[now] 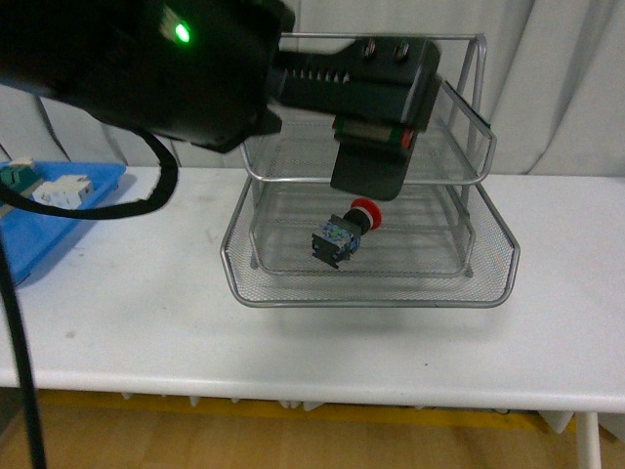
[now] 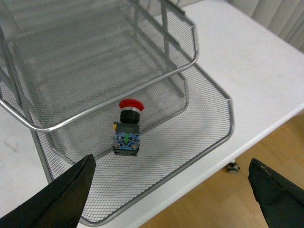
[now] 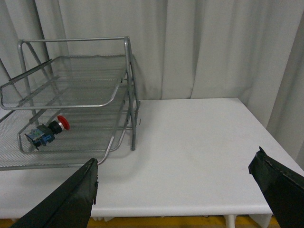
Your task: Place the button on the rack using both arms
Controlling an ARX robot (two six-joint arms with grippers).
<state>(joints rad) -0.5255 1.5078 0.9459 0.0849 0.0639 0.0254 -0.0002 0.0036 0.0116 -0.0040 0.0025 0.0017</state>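
Nearest the camera, the left arm (image 1: 146, 68) reaches in over the rack (image 1: 493, 256). The left jaws are spread wide with nothing in them. The button (image 1: 342, 234) is lying on its side on the bottom tier's mesh, just below and ahead of them, much nearer the left finger than the right one in the left wrist view. Its long axis runs diagonally, blocky body toward the near left, red cap toward the far right. The right jaws are wide open and empty too, but well off past the rack's right side, so left is clearly nearer. Looks basically placed to me. I'd guess the next thing is backing the left arm out without snagging the tier above.
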